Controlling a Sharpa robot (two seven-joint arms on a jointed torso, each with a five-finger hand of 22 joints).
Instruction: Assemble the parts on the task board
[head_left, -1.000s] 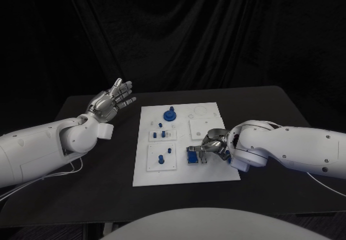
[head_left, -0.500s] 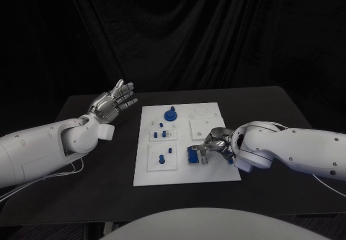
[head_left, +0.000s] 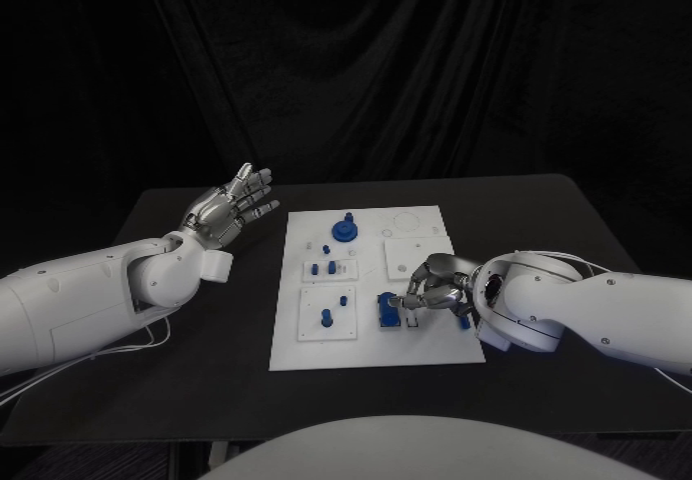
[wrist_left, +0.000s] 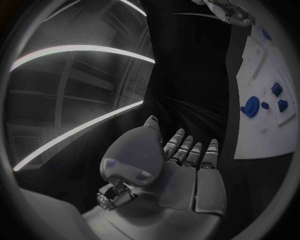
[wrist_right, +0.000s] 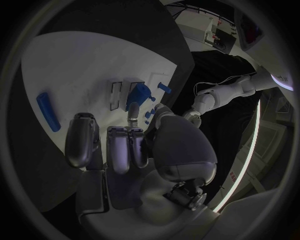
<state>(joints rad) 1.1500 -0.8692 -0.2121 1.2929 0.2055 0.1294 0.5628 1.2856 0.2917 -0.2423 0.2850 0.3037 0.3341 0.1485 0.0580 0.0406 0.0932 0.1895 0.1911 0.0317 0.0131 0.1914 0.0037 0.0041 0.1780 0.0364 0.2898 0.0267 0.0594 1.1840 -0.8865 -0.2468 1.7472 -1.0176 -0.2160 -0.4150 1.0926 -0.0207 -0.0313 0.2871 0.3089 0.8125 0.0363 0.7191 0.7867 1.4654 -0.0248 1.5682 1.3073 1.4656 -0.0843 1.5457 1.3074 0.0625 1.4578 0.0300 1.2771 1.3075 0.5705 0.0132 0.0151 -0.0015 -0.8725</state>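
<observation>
**Right hand above a blue part at the board's near right corner; left hand raised and spread**

The right hand (head_left: 433, 285) hovers well above the near right part of the task board (head_left: 433, 345), its fingers curled above a blue block-shaped part (head_left: 388, 311). In the right wrist view a blue part (wrist_right: 138, 95) stands on the white board surface (wrist_right: 81, 60) beyond the fingertips, so the hand hovers over the piece rather than pinching it. A separate long blue part (wrist_right: 47, 111) lies flat on the board, well apart from the fingers.

The left hand (head_left: 231, 208) is lifted off the table (head_left: 548, 215) to the left of the board, palm showing, fingers straight and fanned apart, holding nothing. The left wrist view shows the same: fingers (wrist_left: 190, 152) extended side by side with nothing between them.

On the board, a round blue knob-like part (head_left: 343, 230) stands near the far edge. Small blue pegs (head_left: 326, 267) stand in a white plate at the middle left, and another blue piece (head_left: 327, 319) stands in the plate nearer the robot.
</observation>
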